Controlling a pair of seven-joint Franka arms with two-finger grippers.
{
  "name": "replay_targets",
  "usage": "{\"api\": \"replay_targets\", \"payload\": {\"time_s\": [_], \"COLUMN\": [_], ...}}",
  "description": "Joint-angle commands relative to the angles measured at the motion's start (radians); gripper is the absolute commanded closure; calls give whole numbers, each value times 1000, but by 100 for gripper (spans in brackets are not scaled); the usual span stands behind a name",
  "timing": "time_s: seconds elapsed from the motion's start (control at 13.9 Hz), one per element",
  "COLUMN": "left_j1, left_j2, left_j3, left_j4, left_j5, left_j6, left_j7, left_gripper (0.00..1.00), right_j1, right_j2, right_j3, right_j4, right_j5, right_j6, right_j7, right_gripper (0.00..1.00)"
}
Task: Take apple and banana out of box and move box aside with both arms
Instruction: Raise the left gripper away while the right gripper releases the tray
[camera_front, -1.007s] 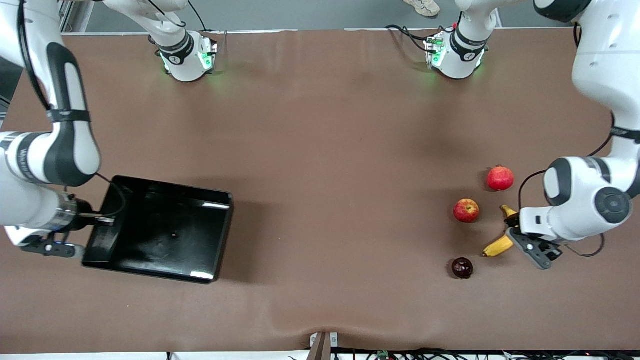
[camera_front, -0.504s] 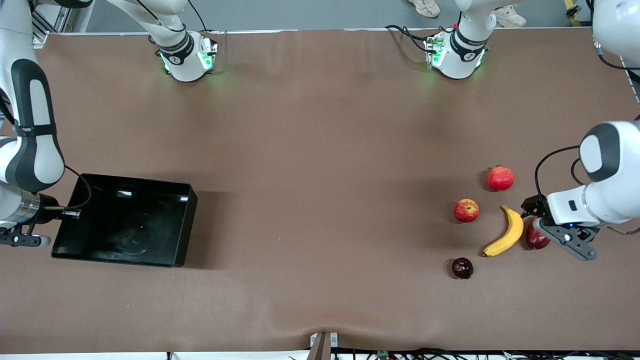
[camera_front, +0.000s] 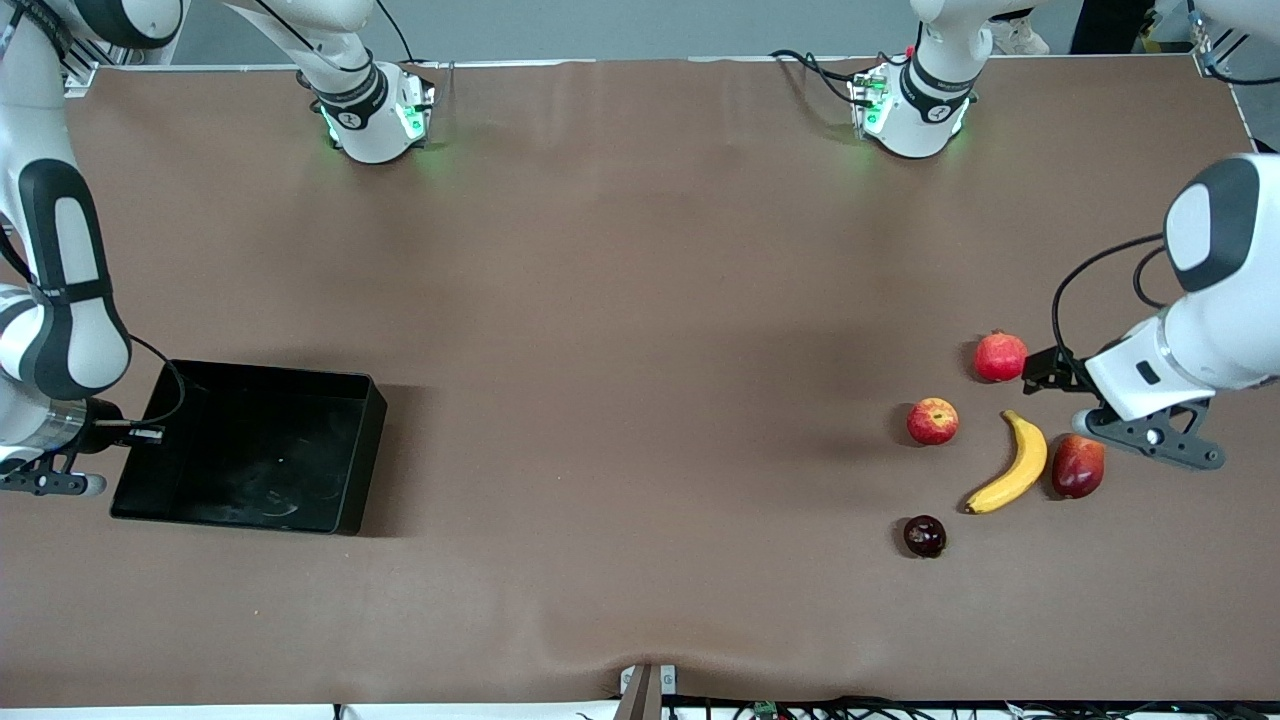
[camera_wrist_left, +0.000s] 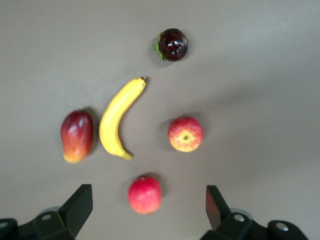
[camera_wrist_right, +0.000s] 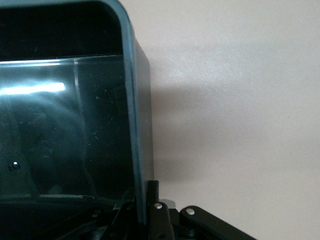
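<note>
1. The left gripper (camera_wrist_left: 145, 212) hangs in the air with its fingers wide apart and nothing between them, over the table at the left arm's end, high above the pomegranate (camera_front: 1001, 357).
2. The banana (camera_front: 1012, 466) lies on the brown table (camera_front: 640, 300), nearer the front camera than the left gripper and apart from it.
3. The apple (camera_front: 932, 421) sits beside the banana, toward the right arm's end, also untouched by the left gripper.
4. A red-and-yellow mango (camera_front: 1078, 466) lies just beside the banana on its other flank, and a dark round fruit (camera_front: 924, 536) sits nearest the front camera.
5. The right gripper (camera_wrist_right: 145, 210) has its fingers pressed together on the wall of the black tray (camera_front: 250, 445).
6. The tray rests at the right arm's end of the table, well apart from all the fruits.
7. In the right wrist view the clamped wall runs up from between the fingers, with the glossy tray floor on one side.
</note>
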Motion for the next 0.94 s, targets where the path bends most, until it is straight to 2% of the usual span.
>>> {"api": "replay_targets", "payload": {"time_s": [0.0, 0.29, 0.36, 0.5, 0.86], "left_j1": [9, 9, 12, 12, 24], "left_j2": [-70, -124, -131, -130, -131], "left_j3": [-19, -34, -34, -31, -24], "left_j4": [-19, -14, -8, 36, 144], "left_j5": [-14, -16, -16, -16, -13], "left_j6": [-48, -67, -68, -119, -234], "left_j7": [-113, -233, -233, -233, -229], "left_gripper": [0, 0, 0, 0, 0], "right_j1": [-31, -38, -39, -39, -31], "right_j2": [6, 31, 31, 32, 29], "right_j3": [25, 25, 25, 25, 25], "right_j4": [17, 21, 21, 20, 23], "right_j5": [26, 27, 25, 26, 27], "right_j6": [-5, 36, 38, 39, 38], "right_j7": [-55, -86, -86, -86, -88], "right_gripper": [100, 100, 90, 0, 0]}}
